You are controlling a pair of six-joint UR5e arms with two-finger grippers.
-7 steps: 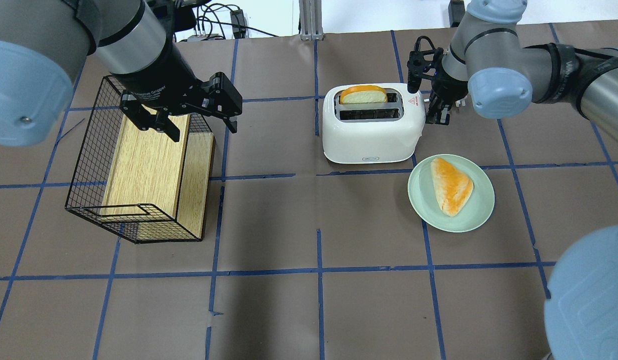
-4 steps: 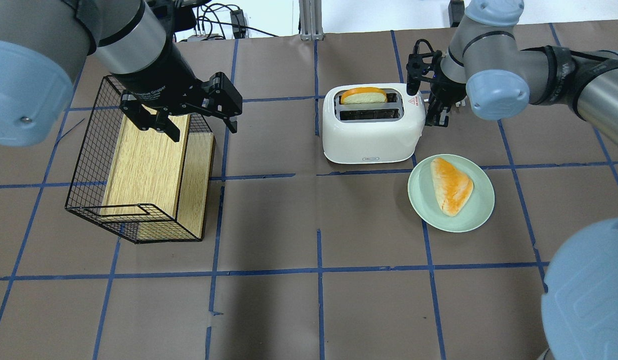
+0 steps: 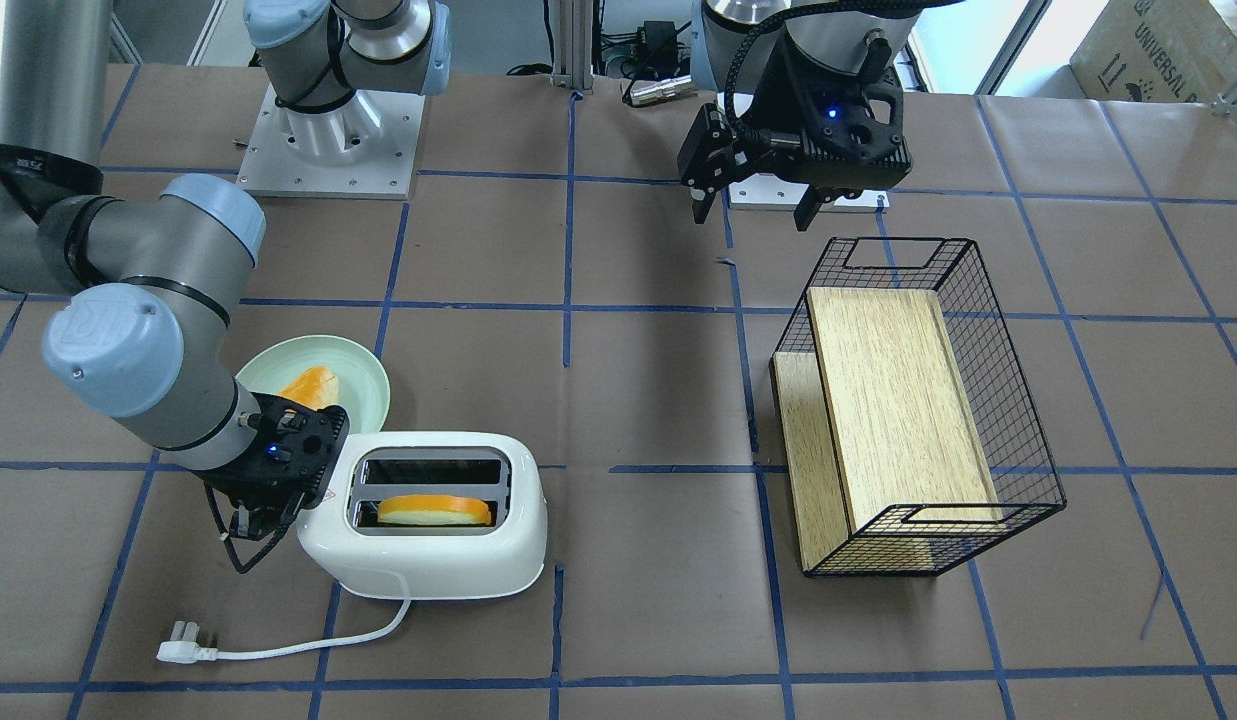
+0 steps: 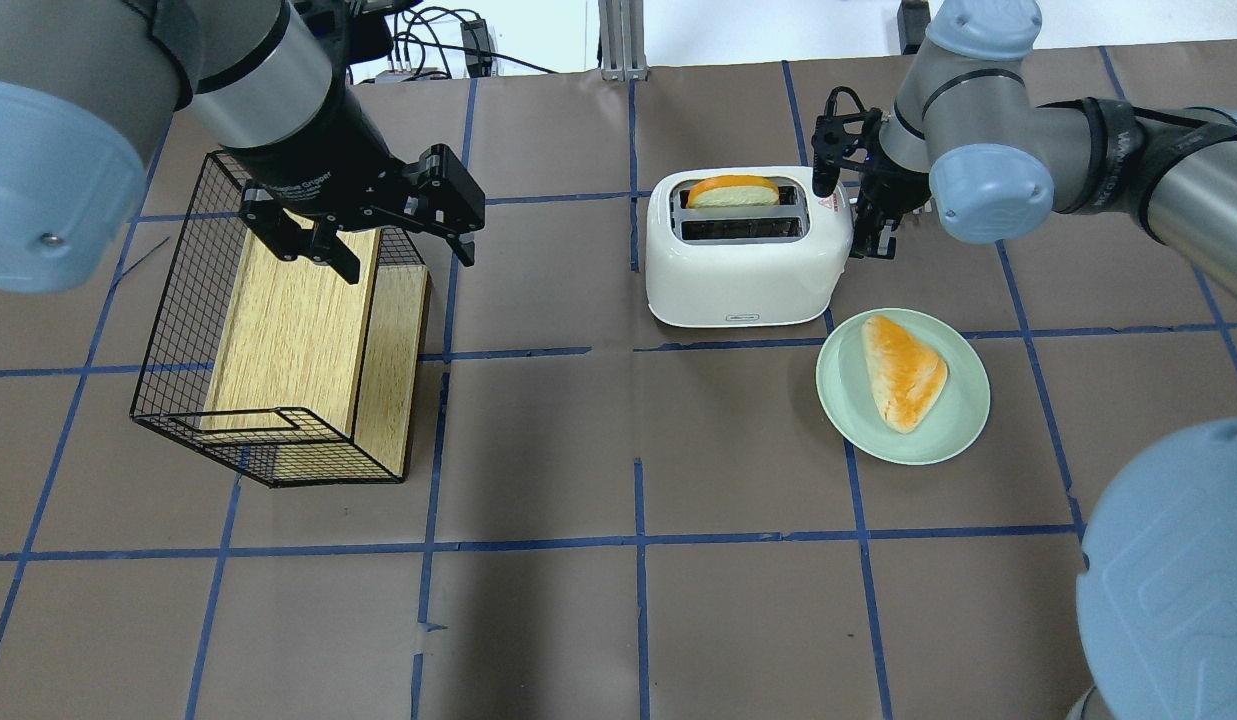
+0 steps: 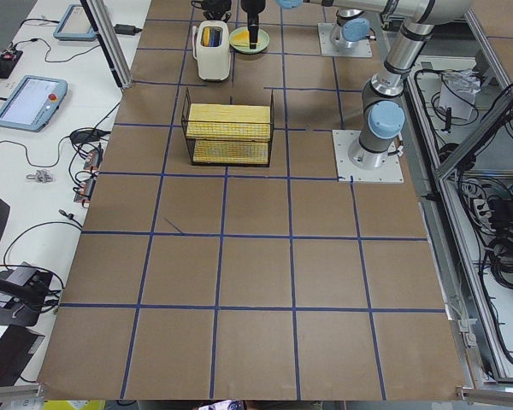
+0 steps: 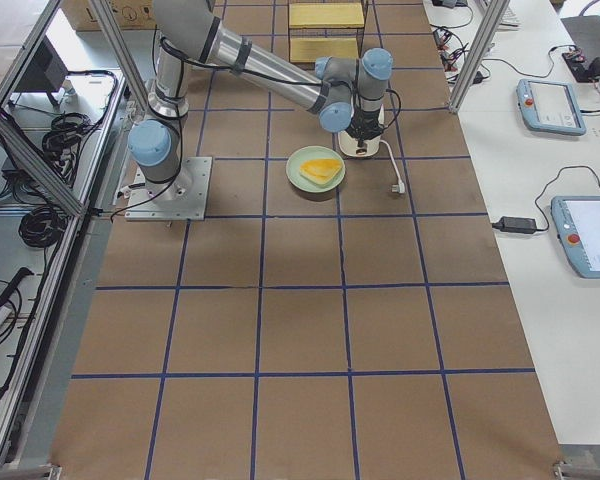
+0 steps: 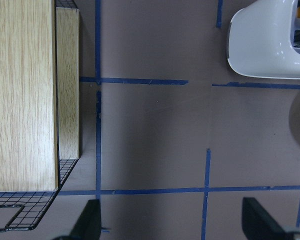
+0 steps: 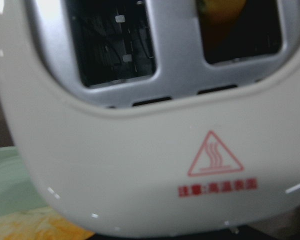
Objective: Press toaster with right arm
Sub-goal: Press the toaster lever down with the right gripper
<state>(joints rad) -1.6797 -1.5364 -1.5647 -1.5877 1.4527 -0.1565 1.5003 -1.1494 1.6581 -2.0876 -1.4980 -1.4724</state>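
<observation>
The white toaster (image 4: 743, 275) stands right of the table's middle, and its end with the red warning sticker fills the right wrist view (image 8: 155, 150). An orange-crusted bread slice (image 4: 733, 190) sits low in its far slot. The near slot is empty. My right gripper (image 4: 875, 240) points down against the toaster's right end where the lever is, its fingers close together; in the front view (image 3: 263, 505) it hides the lever. My left gripper (image 4: 408, 262) hangs open and empty above the far end of a wire basket (image 4: 178, 330).
A pale green plate (image 4: 838, 400) with a bread slice (image 4: 903, 370) lies just in front of the toaster's right end. The basket holds a wooden box (image 4: 288, 320). The toaster's white cord and plug (image 3: 183, 655) trail on the table behind it.
My right gripper has moved down along the toaster's end, and the bread slice has sunk lower into its slot. The left arm has not moved.
</observation>
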